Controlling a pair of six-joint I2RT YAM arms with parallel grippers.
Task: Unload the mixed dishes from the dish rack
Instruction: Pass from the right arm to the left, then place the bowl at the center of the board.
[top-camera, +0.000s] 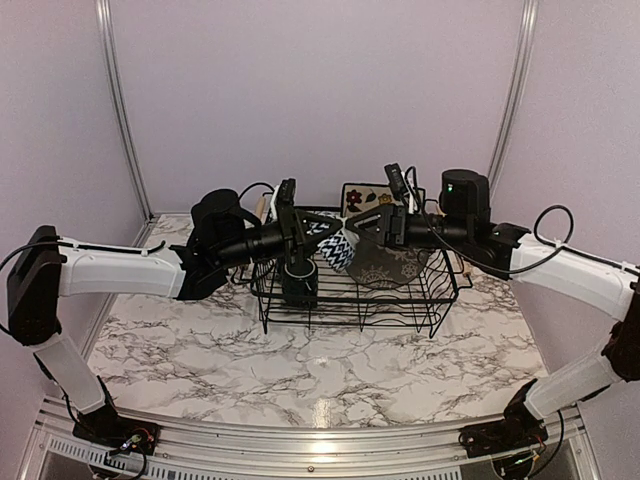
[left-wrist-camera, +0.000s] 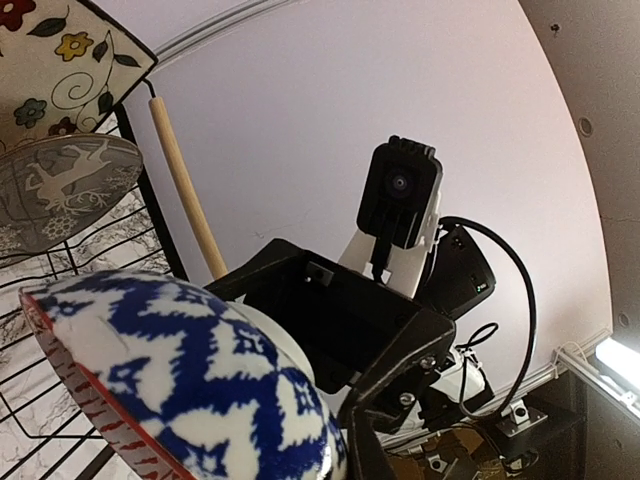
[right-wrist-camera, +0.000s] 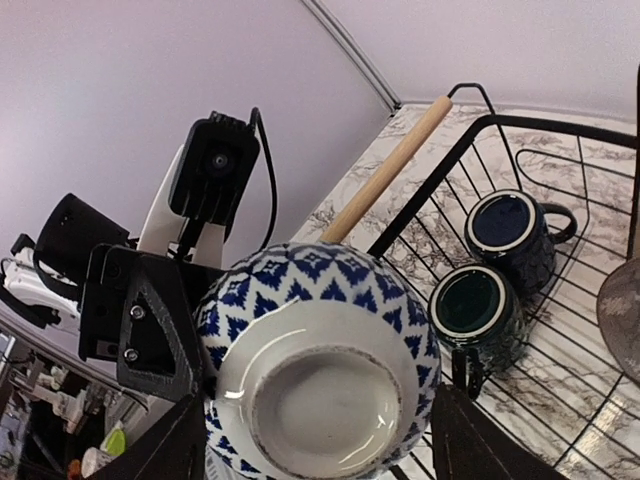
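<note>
The right gripper (right-wrist-camera: 318, 400) had its fingers spread wide on either side of the small bowl (right-wrist-camera: 315, 350) and was letting go of it, with the bowl's pale base facing straight at that wrist cam. The left gripper (top-camera: 320, 236) was right up against the bowl's other side, with one finger (right-wrist-camera: 150, 320) touching by the rim (couldn't tell if it was actually pinching, since the bowl hid the rest).

The bowl hung in the air between the two arms, over the middle of the dish rack (top-camera: 350, 312). Down in the rack's left part sat two dark teal mugs (right-wrist-camera: 505, 225) (right-wrist-camera: 475, 305), upright and just beside each other, near a wooden handle (right-wrist-camera: 385, 175). The grey plate (left-wrist-camera: 65, 185) sat in the right half, and the square floral plate (left-wrist-camera: 60, 60) stood on edge at the far side. The rack sat on a marble table (top-camera: 200, 350).
</note>
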